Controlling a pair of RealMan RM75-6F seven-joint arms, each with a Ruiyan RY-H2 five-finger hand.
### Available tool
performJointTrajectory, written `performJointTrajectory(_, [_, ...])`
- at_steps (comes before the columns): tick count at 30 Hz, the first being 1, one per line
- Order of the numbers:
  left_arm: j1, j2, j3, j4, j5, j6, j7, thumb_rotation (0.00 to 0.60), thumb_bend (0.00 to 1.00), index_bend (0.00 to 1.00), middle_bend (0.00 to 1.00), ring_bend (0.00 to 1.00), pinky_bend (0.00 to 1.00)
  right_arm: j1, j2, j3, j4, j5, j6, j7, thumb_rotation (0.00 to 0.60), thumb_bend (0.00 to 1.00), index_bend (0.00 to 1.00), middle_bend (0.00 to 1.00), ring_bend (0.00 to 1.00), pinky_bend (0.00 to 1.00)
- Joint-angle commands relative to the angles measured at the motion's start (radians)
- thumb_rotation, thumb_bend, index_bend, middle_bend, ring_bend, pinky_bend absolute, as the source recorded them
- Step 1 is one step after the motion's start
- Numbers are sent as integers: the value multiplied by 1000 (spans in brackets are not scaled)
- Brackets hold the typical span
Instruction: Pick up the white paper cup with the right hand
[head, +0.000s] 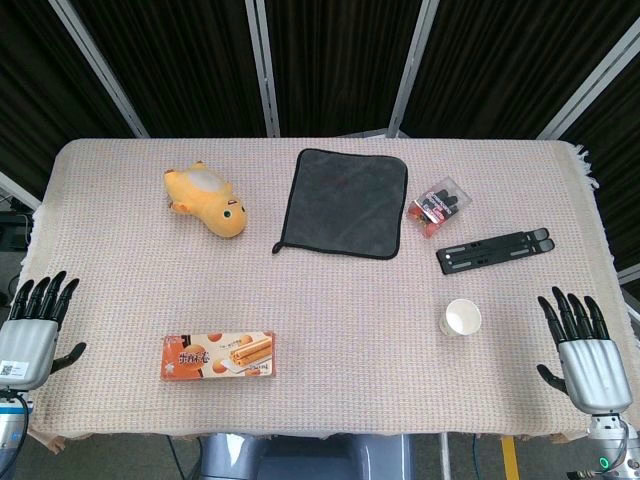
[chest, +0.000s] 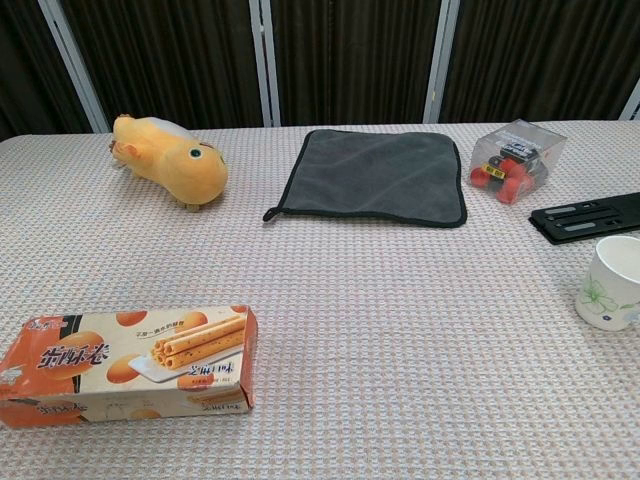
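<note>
The white paper cup (head: 461, 318) stands upright on the woven tablecloth at the front right; the chest view shows it at the right edge, cup (chest: 611, 282), with a faint flower print. My right hand (head: 586, 350) hovers open near the table's front right corner, to the right of the cup and a clear gap away from it. My left hand (head: 33, 328) hovers open at the front left edge, holding nothing. Neither hand shows in the chest view.
A black folding stand (head: 497, 249) lies just behind the cup. A clear box of small red items (head: 437, 207), a grey cloth (head: 345, 202), a yellow plush toy (head: 208, 199) and an orange biscuit box (head: 218, 355) sit elsewhere on the table.
</note>
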Motion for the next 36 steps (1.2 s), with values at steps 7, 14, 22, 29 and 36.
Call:
performJointTrajectory(7, [1, 9, 2, -6, 0, -3, -4, 600, 127, 0, 0, 0, 0, 4, 5, -6, -11, -8, -10, 17, 600, 0, 24, 0, 0, 0])
performJointTrajectory(14, [2, 22, 0, -11, -1, -2, -20, 600, 126, 0, 0, 0, 0, 22, 20, -9, -52, -11, -43, 21, 600, 1, 12, 0, 0, 0])
performJointTrajectory(22, [5, 41, -4, -26, -18, -8, -39, 600, 129, 0, 0, 0, 0, 112, 53, 16, -185, 40, -202, -42, 600, 9, 91, 0, 0, 0])
performJointTrajectory(29, [7, 59, 0, -40, -18, -12, -54, 600, 127, 0, 0, 0, 0, 237, 19, 83, -274, 194, -385, -206, 600, 18, 150, 8, 0, 0])
performJointTrajectory(36, [10, 73, -6, -49, -15, 1, -68, 600, 126, 0, 0, 0, 0, 299, -19, 102, -308, 374, -461, -358, 600, 41, 151, 11, 0, 0])
